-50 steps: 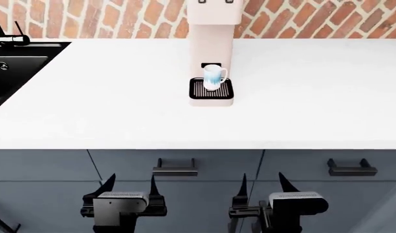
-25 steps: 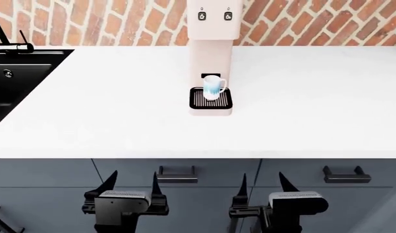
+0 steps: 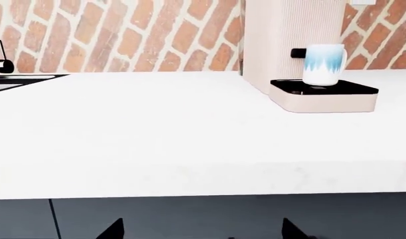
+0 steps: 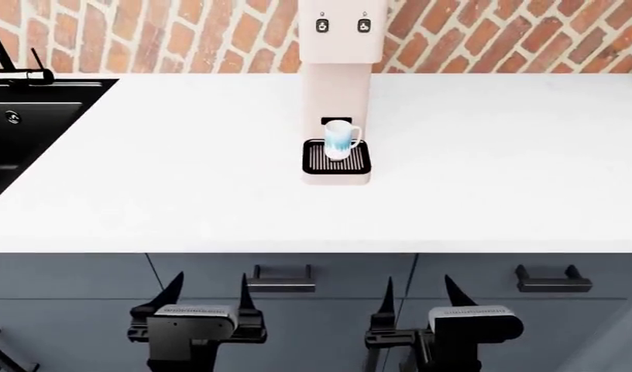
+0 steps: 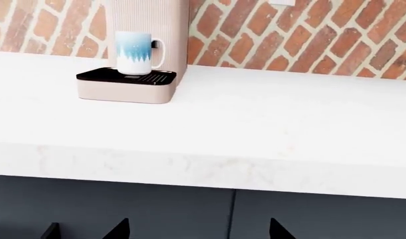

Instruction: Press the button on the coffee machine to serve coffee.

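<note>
Head view: coffee machine (image 4: 340, 85) stands at the back-centre of the white table (image 4: 502, 178), against the brick wall (image 4: 482, 35). Two dark buttons (image 4: 343, 25) sit side by side on its boxy head, nothing touching them. White-and-blue mug (image 4: 341, 139) is upright on the black slatted drip tray (image 4: 336, 159), under the head. Black sink (image 4: 27, 128) with faucet (image 4: 12, 66) is at the far left of the table.

Left end effector (image 4: 205, 298) and right end effector (image 4: 417, 298) both hang low in front of the grey cabinet drawers (image 4: 285, 275), well apart from the machine and below the table edge. Both have fingers spread, pinching nothing.

Wrist views: machine base and mug visible across the table, both end effectors short of the edge.
</note>
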Motion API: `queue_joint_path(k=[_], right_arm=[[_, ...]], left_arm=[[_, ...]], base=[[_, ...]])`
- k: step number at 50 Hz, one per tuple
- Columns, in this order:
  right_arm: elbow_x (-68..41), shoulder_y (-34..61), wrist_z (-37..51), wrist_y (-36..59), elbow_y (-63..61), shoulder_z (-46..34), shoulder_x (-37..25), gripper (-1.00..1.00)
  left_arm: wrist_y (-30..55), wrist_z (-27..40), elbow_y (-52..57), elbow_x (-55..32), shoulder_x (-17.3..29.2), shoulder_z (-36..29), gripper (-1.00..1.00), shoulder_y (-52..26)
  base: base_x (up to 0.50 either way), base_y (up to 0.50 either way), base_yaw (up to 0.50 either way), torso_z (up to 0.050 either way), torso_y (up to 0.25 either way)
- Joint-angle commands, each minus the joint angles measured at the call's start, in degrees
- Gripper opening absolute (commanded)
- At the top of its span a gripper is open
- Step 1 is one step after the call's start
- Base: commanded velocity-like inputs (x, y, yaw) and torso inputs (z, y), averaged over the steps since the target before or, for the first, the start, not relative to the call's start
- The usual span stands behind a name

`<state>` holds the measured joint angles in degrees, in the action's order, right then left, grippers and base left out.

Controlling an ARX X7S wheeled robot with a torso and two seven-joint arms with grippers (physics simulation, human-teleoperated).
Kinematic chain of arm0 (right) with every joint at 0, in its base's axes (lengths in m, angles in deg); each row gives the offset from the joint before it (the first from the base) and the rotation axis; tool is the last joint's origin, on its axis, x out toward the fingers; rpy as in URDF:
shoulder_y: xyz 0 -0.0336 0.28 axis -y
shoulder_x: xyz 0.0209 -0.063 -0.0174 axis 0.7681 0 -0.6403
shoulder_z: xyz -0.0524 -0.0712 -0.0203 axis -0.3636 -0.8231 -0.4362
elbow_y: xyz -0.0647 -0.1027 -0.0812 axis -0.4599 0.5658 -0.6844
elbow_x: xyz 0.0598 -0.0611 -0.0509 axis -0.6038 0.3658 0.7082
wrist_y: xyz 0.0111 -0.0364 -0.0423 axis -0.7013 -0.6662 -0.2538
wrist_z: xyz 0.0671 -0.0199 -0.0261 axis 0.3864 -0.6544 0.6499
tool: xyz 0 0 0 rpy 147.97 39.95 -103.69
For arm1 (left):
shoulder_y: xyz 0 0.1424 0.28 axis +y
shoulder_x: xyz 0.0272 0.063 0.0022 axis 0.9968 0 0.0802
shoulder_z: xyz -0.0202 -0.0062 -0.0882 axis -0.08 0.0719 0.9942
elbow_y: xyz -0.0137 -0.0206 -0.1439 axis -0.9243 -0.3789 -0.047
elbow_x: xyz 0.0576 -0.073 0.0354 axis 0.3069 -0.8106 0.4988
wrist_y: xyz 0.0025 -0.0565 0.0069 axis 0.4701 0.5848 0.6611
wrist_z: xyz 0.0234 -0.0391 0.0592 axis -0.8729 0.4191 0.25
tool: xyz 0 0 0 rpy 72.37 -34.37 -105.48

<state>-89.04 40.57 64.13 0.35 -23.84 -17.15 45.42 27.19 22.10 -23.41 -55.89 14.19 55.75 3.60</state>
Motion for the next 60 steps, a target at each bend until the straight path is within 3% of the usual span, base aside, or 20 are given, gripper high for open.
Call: queue_joint_path(k=[1, 13, 19, 24, 34, 37, 48, 56, 60], right_arm=[[-1.4, 0.2, 0.1, 0.7, -0.6, 0.0, -0.1, 1.0], [-3.6, 2.0, 1.5, 18.0, -21.9, -0.1, -3.1, 1.0], [-9.4, 6.1, 2.3, 31.9, -34.7, 4.3, -5.4, 1.0], [-13.2, 11.0, 3.3, 42.4, -40.8, 8.1, -8.2, 1.0], [-29.3, 20.3, 2.6, 59.5, -47.1, 22.6, -10.3, 1.0], [-30.0, 22.7, 2.8, 63.1, -48.4, 21.3, -12.8, 1.0], [-36.4, 25.9, 3.1, 68.7, -50.5, 30.1, -14.7, 1.0], [-30.6, 18.9, 1.0, 60.1, -49.6, 25.5, -14.8, 1.0], [-30.8, 18.8, 1.4, 60.3, -49.2, 26.0, -14.7, 1.0]], left_arm=[[1.2, 0.6, 0.8, -1.9, 0.0, 0.5, 1.0, -0.1], [18.7, 4.7, 19.7, -4.3, 2.2, -0.4, 1.0, -1.7], [31.2, 6.2, 28.6, -10.3, 3.3, 2.5, 1.0, -8.4], [38.4, 6.4, 29.5, -13.3, 4.0, 3.7, 1.0, -17.1], [47.7, 6.3, 31.1, -17.5, 6.4, 5.5, 1.0, -24.1], [48.9, 6.3, 30.5, -17.9, 7.1, 6.0, 1.0, -25.7], [51.7, 6.2, 29.7, -19.0, 8.1, 6.5, 1.0, -28.5], [49.2, 6.3, 30.2, -18.5, 9.0, 8.0, 1.0, -25.4], [48.4, 6.3, 29.7, -18.8, 8.8, 8.7, 1.0, -24.7]], base=[[0.0, 0.0, 0.0, 0.0, 0.0], [0.0, 0.0, 0.0, 0.0, 0.0], [0.0, 0.0, 0.0, 0.0, 0.0], [0.0, 0.0, 0.0, 0.0, 0.0], [0.0, 0.0, 0.0, 0.0, 0.0], [0.0, 0.0, 0.0, 0.0, 0.0], [0.0, 0.0, 0.0, 0.0, 0.0], [0.19, 0.0, 0.0, 0.0, 0.0], [0.5, 0.0, 0.0, 0.0, 0.0]])
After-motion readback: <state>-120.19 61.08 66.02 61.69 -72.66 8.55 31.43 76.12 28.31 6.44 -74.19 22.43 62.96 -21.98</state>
